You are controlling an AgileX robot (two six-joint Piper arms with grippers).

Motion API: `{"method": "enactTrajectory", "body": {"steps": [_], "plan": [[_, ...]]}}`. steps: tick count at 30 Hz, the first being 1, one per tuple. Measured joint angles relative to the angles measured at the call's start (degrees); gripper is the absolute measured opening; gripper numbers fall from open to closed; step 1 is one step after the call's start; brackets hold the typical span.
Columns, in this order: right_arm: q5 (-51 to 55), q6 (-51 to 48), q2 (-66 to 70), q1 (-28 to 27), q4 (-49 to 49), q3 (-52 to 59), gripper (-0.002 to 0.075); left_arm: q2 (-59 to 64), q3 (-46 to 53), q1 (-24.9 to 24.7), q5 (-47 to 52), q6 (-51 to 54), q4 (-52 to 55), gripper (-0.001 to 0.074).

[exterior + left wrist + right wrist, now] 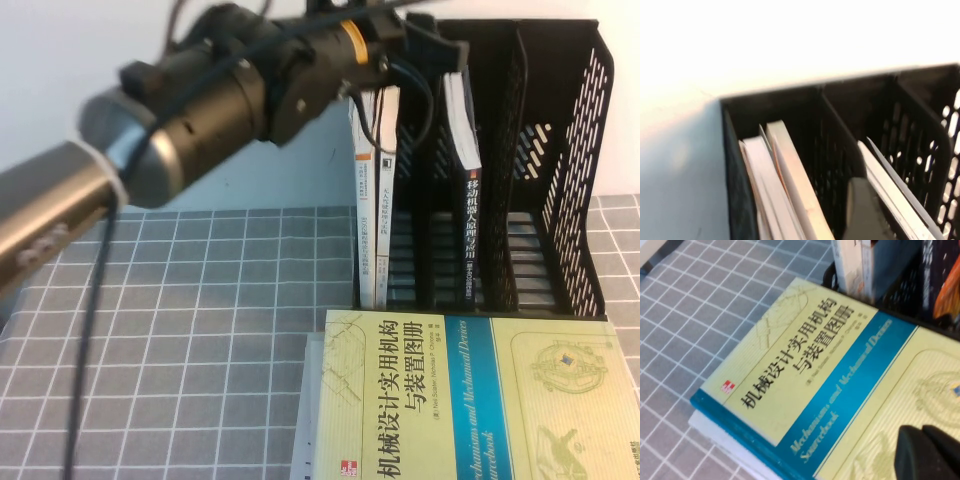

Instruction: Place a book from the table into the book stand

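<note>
High view: left gripper [440,50] sits at the top of the book stand [560,170], over the middle slots, right above the book [468,200]. Can't tell whether its fingers are apart or pinched on the book's top edge; arm body and cables cover that spot. The book stands upright in a middle slot, dark spine with white title facing out, top leaning a little toward the left slot. Two white-grey books [376,200] stand in the leftmost slot.

Risk, as a guess: if the claw lifts away while a finger is snagged on the cover, the book could tip or get dragged back up. It has no neighbour in its slot, so it may slump against a divider. The dangling cable [385,120] hangs near the white-grey books and could catch them.

Right gripper [930,452] hovers low over the yellow-green book [840,380] lying flat on the table [200,330] in front of the stand; its fingers look pressed together, holding nothing.

Hidden: left wrist view shows only one dark finger [865,210] between slots, blurred; the slot floors and the book's bottom edge are hard to see. The yellow-green book is cut off at the frame edge.
</note>
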Motion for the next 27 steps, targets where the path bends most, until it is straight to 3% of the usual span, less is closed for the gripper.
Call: {"method": "enactTrajectory", "body": {"steps": [2, 6, 9, 15, 20, 27], "plan": [[-0.6, 0.0, -1.9, 0.0, -0.9, 0.0, -0.0003, -2.1, 0.0, 0.1, 1.8, 0.2, 0.0, 0.0299], [-1.7, 0.0, -7.5, 0.0, -5.7, 0.0, -0.0003, -7.7, 0.0, 0.1, 9.0, 2.7, 0.0, 0.0106], [-1.7, 0.7, -12.5, 0.0, -10.8, 0.0, -0.0003, -11.5, -0.1, 0.1, 16.7, 5.2, -0.1, 0.0031], [-1.2, 4.8, -20.6, 0.0, -18.8, 0.0, -0.0003, -18.8, 2.6, 0.1, 26.3, 14.3, -7.2, 0.0002], [-2.2, 5.7, -23.9, 0.0, -22.8, 1.2, -0.0003, -28.6, 14.6, 0.1, 22.3, 20.3, -13.6, 0.0001], [-3.9, 6.1, -25.0, 0.0, -22.4, 6.9, -0.0003, -42.0, 35.5, 0.1, 14.7, 21.0, -14.7, 0.0000]]}}
